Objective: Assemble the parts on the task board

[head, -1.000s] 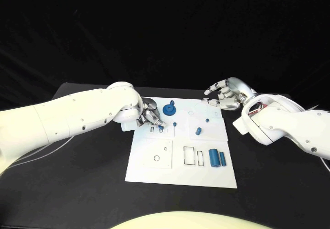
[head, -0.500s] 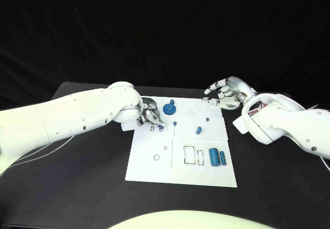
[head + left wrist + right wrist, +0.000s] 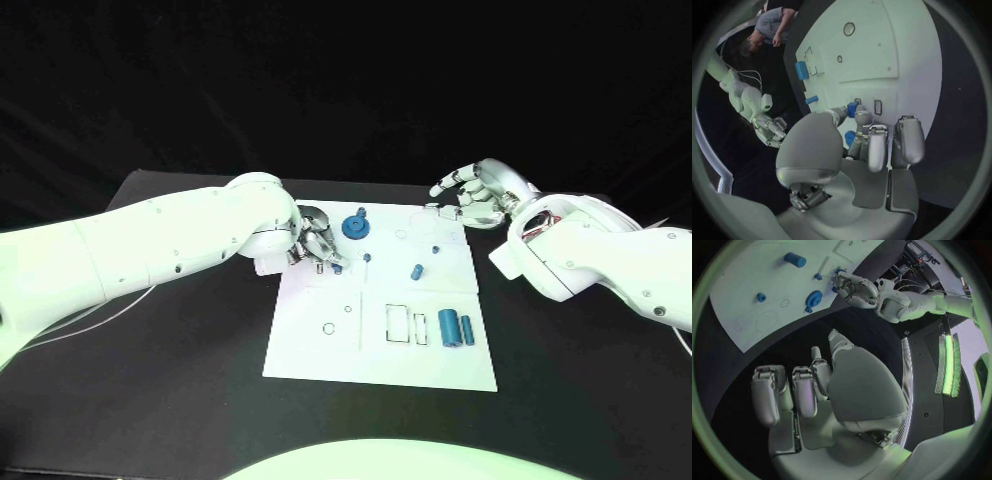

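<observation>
The white task board (image 3: pixel 325 355) lies mid-table. My left hand (image 3: pixel 315 243) sits over its upper left corner and pinches a small blue part (image 3: pixel 336 266) between thumb and fingertip, just above the board; the left wrist view has the pinched part (image 3: pixel 852 109) beside a small rectangular slot (image 3: pixel 877 106). A blue round gear (image 3: pixel 356 232) stands right beside that hand. A thin blue peg (image 3: pixel 368 258), a short blue cylinder (image 3: pixel 417 271) and two larger blue cylinders (image 3: pixel 456 328) lie on the board. My right hand (image 3: pixel 476 195) hovers off the upper right corner, fingers apart, holding nothing.
Outlined recesses (image 3: pixel 405 325) and a round hole (image 3: pixel 329 331) mark the board's lower half. Black table (image 3: pixel 173 380) surrounds the board. In the right wrist view the board (image 3: pixel 748 305) lies beyond my right hand's fingers (image 3: pixel 804 390), with the left hand (image 3: pixel 856 287) at its far edge.
The left hand's fingers have shifted very slightly with the small blue part still pinched. The right hand has stayed where it was.
</observation>
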